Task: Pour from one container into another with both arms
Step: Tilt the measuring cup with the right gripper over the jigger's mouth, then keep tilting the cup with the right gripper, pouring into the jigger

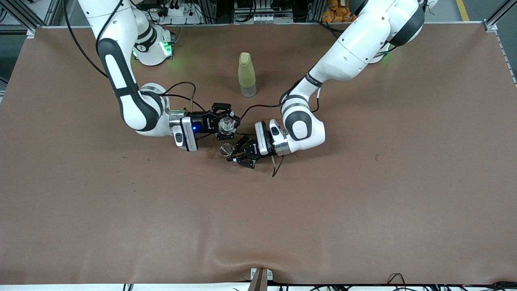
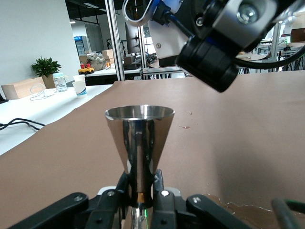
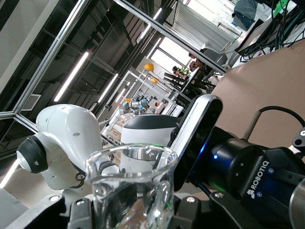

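Gripping both vessels mid-table, arms facing each other:
right gripper (image 1: 224, 123): fingers clamped on a clear glass beaker (image 1: 227, 126); held off the brown table mat (image 1: 363, 202), tipped, mouth toward the left gripper
right wrist view: glass beaker (image 3: 132, 191) rim up close, fingers (image 3: 62, 212) at its sides, left arm's wrist just past it
left gripper (image 1: 238, 155): fingers shut tight on the narrow base of a steel cone-shaped jigger (image 1: 226, 149)
left wrist view: jigger (image 2: 139, 143) upright, mouth open upward, finger pads (image 2: 159, 183) pinching its stem; right gripper's body (image 2: 224, 43) overhead
jigger vs beaker: jigger just below and beside the beaker's mouth in the front view; contact: can't tell
bottle (image 1: 246, 74): pale yellow-green, capped, standing upright on the mat, farther from the front camera than both grippers, between the two arms
mat: dark wet-looking stain (image 1: 210, 153) beside the jigger
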Available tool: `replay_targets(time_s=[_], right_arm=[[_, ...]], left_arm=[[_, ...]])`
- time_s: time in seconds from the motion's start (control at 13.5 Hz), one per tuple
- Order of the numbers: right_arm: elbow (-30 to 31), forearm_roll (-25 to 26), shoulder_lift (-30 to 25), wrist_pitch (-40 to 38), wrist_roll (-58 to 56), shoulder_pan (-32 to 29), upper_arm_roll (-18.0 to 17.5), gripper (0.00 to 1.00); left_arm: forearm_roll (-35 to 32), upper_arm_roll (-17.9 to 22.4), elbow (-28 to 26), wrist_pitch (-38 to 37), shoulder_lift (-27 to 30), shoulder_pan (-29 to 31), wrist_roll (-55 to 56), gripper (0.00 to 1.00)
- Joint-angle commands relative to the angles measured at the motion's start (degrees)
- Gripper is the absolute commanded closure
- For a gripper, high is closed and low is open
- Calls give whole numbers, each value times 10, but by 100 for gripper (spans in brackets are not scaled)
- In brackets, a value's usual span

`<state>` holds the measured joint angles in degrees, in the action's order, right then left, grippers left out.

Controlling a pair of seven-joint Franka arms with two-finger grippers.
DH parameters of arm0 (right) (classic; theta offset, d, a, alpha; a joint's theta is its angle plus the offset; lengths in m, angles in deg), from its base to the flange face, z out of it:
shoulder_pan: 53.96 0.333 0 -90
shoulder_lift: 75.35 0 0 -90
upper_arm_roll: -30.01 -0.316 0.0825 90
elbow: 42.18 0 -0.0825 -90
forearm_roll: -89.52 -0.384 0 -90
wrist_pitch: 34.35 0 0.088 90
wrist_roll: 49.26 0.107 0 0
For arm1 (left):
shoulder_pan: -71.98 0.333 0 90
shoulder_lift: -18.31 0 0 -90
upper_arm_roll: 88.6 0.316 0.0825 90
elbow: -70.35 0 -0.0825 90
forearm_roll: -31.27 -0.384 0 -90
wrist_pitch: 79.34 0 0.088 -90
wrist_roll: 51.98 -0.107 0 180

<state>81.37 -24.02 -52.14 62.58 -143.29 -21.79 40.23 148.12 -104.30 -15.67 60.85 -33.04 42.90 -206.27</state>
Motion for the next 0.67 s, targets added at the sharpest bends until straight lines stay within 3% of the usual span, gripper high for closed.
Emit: replay_targets(time_s=[0.0,0.59], right_arm=[[4,-14,-8,1,11,10,5,100],[15,-14,-13,-3,89,11,6,100]], left_arm=[[26,-1,-6,-11,1,1,-37,100],[58,-1,-19,-45,1,4,-56,100]])
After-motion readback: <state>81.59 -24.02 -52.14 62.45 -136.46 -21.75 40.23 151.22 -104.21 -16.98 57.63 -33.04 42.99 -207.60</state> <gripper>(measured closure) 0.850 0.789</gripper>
